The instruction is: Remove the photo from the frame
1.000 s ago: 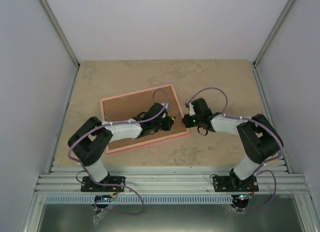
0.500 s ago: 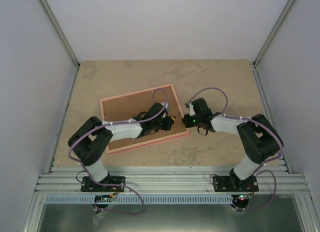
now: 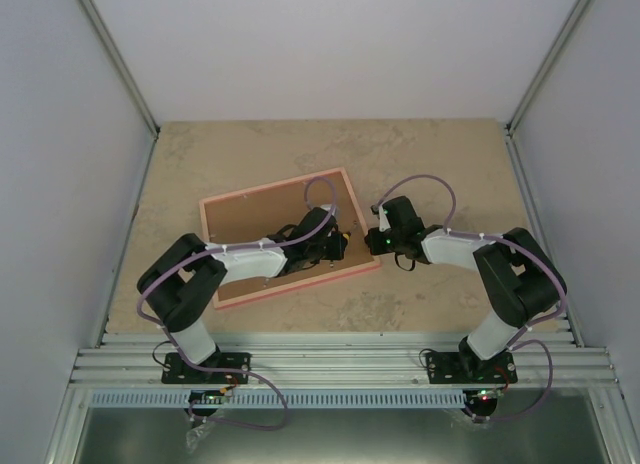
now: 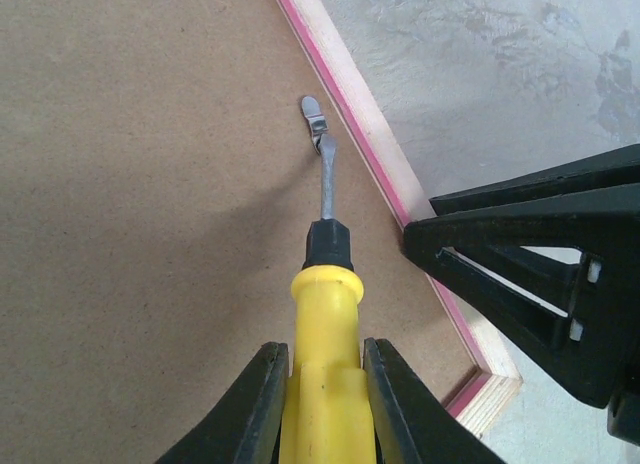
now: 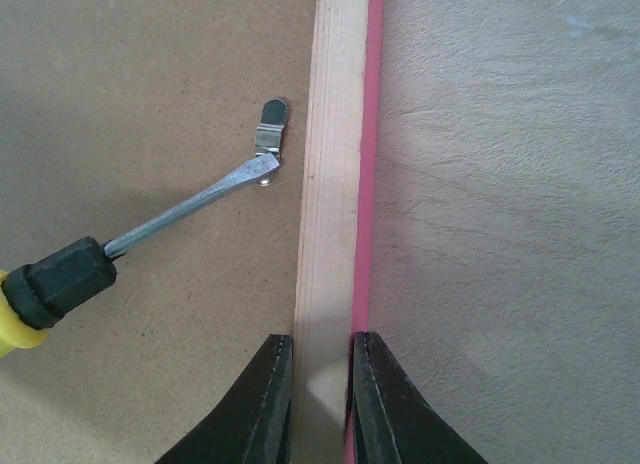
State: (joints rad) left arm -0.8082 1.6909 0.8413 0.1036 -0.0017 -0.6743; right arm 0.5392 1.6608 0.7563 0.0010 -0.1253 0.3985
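Note:
The pink frame [image 3: 352, 199] lies face down on the table, its brown backing board [image 3: 260, 219] up. The photo is hidden under the board. My left gripper [image 4: 325, 384] is shut on a yellow-handled screwdriver [image 4: 322, 324]; the blade tip touches a small metal retaining clip [image 4: 314, 119] beside the frame's right rail. My right gripper [image 5: 322, 384] is shut on that rail [image 5: 335, 184], one finger on the inner side, one on the pink outer edge. The clip [image 5: 270, 129] and the screwdriver blade [image 5: 190, 209] also show in the right wrist view.
The frame sits skewed on a beige stone-pattern table [image 3: 430, 154]. White walls enclose three sides. A slotted metal rail [image 3: 340, 364] runs along the near edge by both arm bases. My right gripper's fingers [image 4: 520, 284] show at the frame's corner in the left wrist view.
The left gripper and screwdriver have barely moved. The right arm has not moved.

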